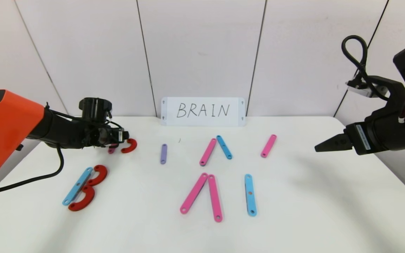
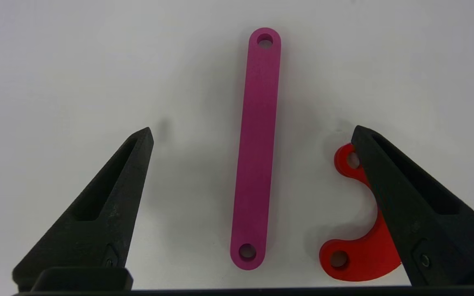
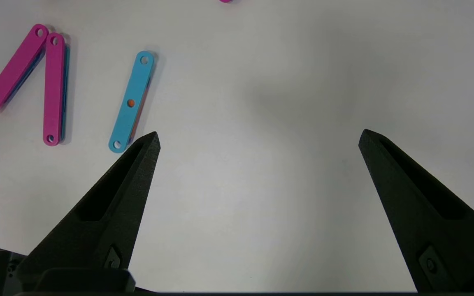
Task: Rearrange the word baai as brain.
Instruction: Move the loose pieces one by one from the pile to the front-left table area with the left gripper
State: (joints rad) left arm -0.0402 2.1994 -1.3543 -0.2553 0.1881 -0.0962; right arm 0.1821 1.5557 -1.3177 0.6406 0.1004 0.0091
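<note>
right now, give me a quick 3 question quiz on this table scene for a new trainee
1. True or false: the left gripper is shut on the magenta strip.
2. Which piece lies right beside that strip? A) red C-curve B) purple strip C) blue strip
3. What word is written on the white card?

Key:
1. False. It hovers open, its jaws either side of the strip.
2. A, the red C-curve. The purple strip lies apart, nearer the table's middle.
3. BRAIN.

The right gripper hangs open over bare table at the right.
</note>
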